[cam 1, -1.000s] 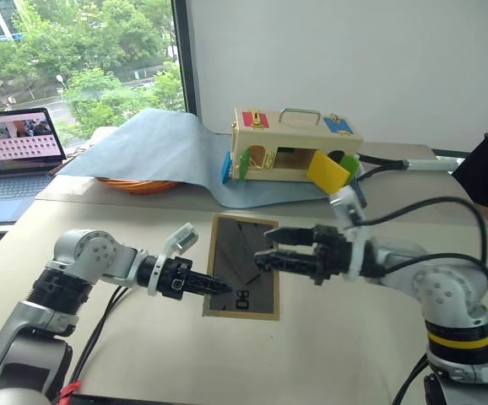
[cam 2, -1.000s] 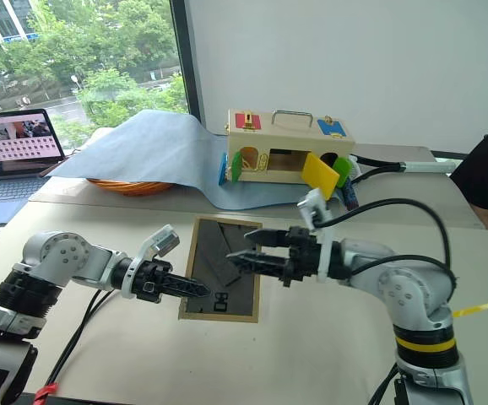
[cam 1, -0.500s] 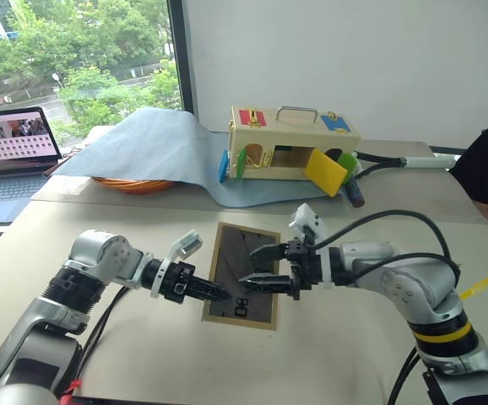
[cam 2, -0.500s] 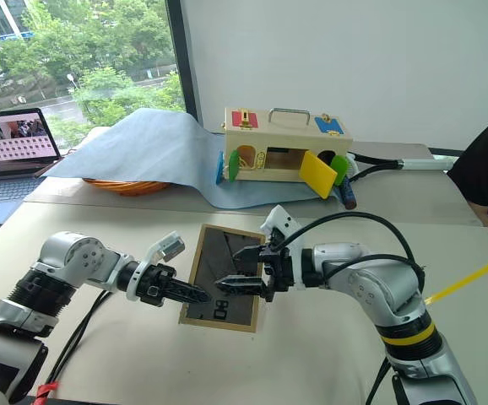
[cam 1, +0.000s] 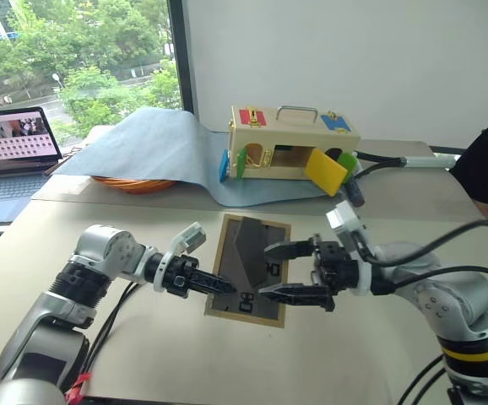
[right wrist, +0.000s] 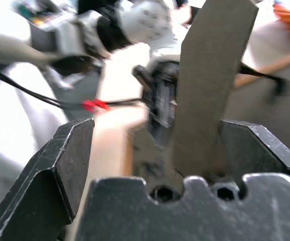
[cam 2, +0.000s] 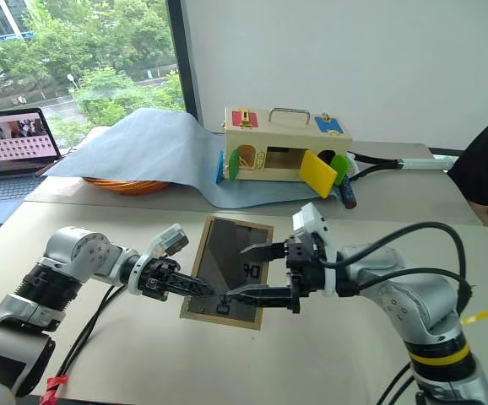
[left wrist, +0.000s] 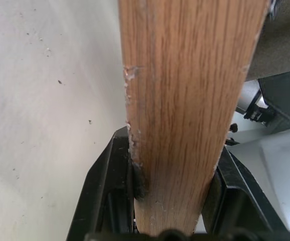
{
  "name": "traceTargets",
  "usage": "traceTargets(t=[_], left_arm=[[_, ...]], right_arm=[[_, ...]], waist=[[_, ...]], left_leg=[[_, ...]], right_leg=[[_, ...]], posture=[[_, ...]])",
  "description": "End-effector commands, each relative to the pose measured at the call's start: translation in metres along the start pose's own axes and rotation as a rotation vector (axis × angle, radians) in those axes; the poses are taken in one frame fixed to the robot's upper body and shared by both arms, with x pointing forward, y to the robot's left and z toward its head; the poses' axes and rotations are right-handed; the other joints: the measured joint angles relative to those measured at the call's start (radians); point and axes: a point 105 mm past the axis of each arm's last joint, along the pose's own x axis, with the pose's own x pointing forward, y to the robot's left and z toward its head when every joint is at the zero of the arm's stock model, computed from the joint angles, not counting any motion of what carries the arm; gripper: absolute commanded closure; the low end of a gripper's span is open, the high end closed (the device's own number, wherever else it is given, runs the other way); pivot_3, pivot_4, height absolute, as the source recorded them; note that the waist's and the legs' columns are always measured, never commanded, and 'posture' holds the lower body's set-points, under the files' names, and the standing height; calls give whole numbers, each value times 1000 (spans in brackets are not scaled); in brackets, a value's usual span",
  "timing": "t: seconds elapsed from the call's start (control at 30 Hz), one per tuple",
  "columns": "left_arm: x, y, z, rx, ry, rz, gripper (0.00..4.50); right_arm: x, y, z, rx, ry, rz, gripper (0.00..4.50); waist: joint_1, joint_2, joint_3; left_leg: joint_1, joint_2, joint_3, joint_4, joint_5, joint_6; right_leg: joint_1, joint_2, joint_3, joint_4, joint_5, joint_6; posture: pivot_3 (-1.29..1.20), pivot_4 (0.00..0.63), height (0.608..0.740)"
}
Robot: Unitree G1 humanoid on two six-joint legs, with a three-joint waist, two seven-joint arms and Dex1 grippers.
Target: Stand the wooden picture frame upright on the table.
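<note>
Now, frame (cam 1: 250, 268): back up, left edge tipped off the table (cam 1: 143, 354).
Left claw (cam 1: 219, 285): I pinch its left edge.
Right claw (cam 1: 276, 270): spread wide, flap (cam 1: 252, 250) between my fingers.

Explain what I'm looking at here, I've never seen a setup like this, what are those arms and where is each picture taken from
This is a two-armed humanoid robot. Two pictures come from cameras in its head, looking down over its arms; the other two come from a camera on each wrist. The left end effector is shut on the edge of the wooden picture frame, which is seen from its dark back, with its easel flap swung out. The right end effector is open beside the flap. Farther back on the beige table are a blue-grey cloth, a wooden latch box and a laptop.
</note>
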Motion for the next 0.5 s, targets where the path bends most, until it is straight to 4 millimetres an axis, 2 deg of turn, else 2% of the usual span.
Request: traceTargets(t=[0.03, 0.13, 0.2, 0.3, 0.37, 0.43, 0.5], left_arm=[[-8, -17, 9, 33, -17, -48, 3346], [-10, -18, 10, 22, -19, -49, 3346], [-9, -19, 12, 17, -15, -54, 3346], [-5, -23, 15, 17, -4, -64, 3346], [-2, -26, 17, 18, 2, -71, 3346], [1, -28, 19, 21, 9, -77, 3346], [3, -30, 20, 20, 15, -81, 3346]], right_arm=[[-36, -25, 1, -162, 61, -169, 14], [-56, -45, -1, -353, 130, -305, 14], [-59, -57, -6, -624, 213, -389, 14], [-46, -60, -10, -1101, 255, -440, 14], [-32, -55, -12, -1319, 229, -431, 14], [-16, -49, -15, -1484, 190, -418, 14], [-6, -46, -16, -1554, 142, -422, 14]], waist=[[2, 0, 0], [3, 0, 1], [3, 0, 1], [1, 0, 1], [-2, 1, 1], [-5, 1, 1], [-4, 2, 2]], left_leg=[[0, 0, 0, 0, 0, 0], [0, 0, 0, 0, 0, 0], [0, 0, 0, 0, 0, 0], [0, 0, 0, 1, 0, 0], [0, 0, 0, 1, 0, 0], [0, 0, 0, 0, 0, -1], [0, 0, 0, 0, 1, -2]], right_leg=[[0, 0, 0, 0, 0, 0], [0, 0, 0, 0, 0, 0], [0, 0, 0, 0, 0, 1], [0, 0, 0, 0, -2, 4], [-1, 0, 0, 0, -2, 4], [-1, 0, 0, 1, -2, 3], [-2, 0, 1, 2, 0, 1]], posture=[[0, 150, 670], [0, 150, 670], [0, 150, 670], [0, 150, 670], [0, 150, 670], [0, 150, 670], [0, 150, 670]])
